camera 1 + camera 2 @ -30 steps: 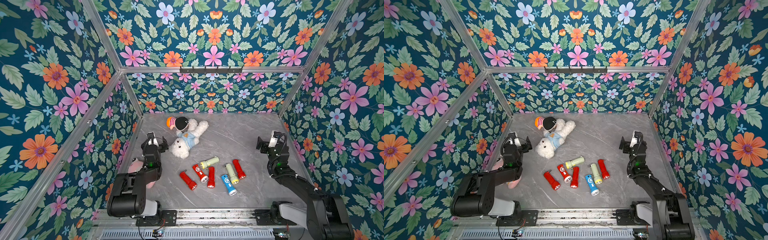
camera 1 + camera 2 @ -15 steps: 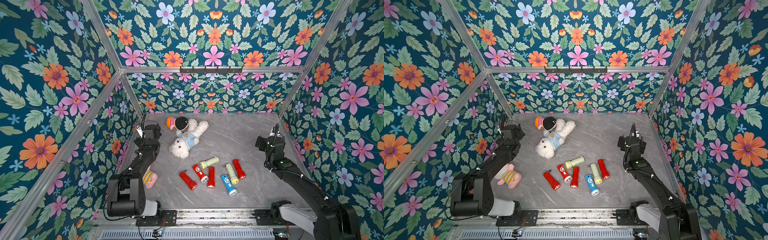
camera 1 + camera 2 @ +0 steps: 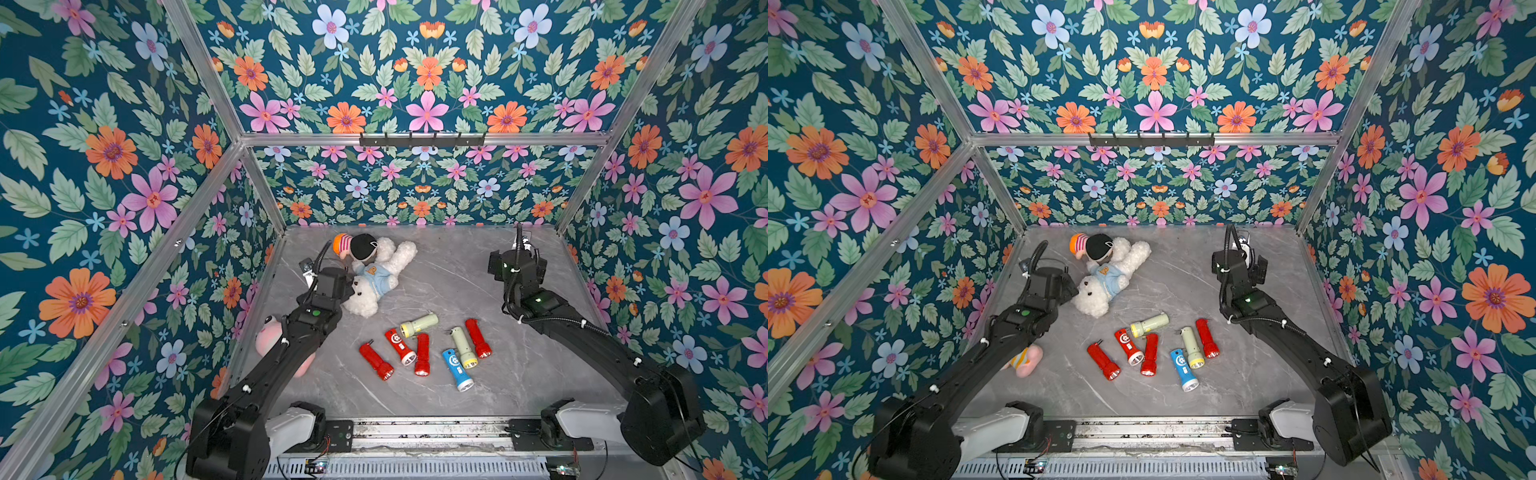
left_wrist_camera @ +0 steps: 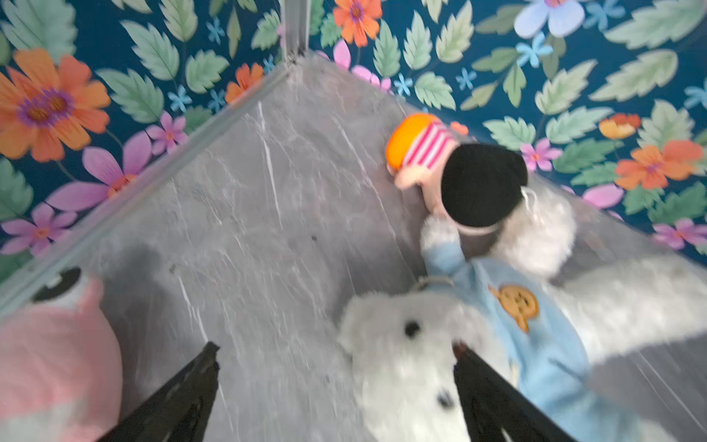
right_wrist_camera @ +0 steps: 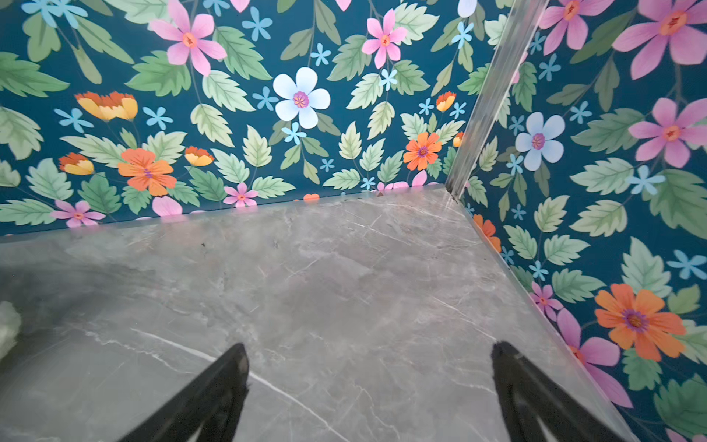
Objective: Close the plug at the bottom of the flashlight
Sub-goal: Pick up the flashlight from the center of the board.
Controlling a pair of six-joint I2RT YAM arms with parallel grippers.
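Note:
Several flashlights lie loose on the grey marble table (image 3: 519,374) near its front middle: red ones (image 3: 376,360) (image 3: 1206,343), two pale green ones (image 3: 419,325) (image 3: 463,352) and a blue one (image 3: 456,369). Their bottom plugs are too small to make out. My left gripper (image 4: 336,350) is open and empty, hovering over the white bear's head, well behind and left of the flashlights. My right gripper (image 5: 370,347) is open over bare table near the back right corner. In both top views each wrist body hides its fingers.
A white teddy bear in a light-blue shirt (image 3: 376,274) and a doll with a black cap (image 3: 361,246) lie at the back left. A pink plush (image 3: 268,340) sits by the left wall under my left arm. Floral walls enclose the table on three sides.
My left wrist has swung from the left wall toward the bear's head. My right wrist has moved back and slightly inward. Both grippers stayed open; the flashlights have not moved.

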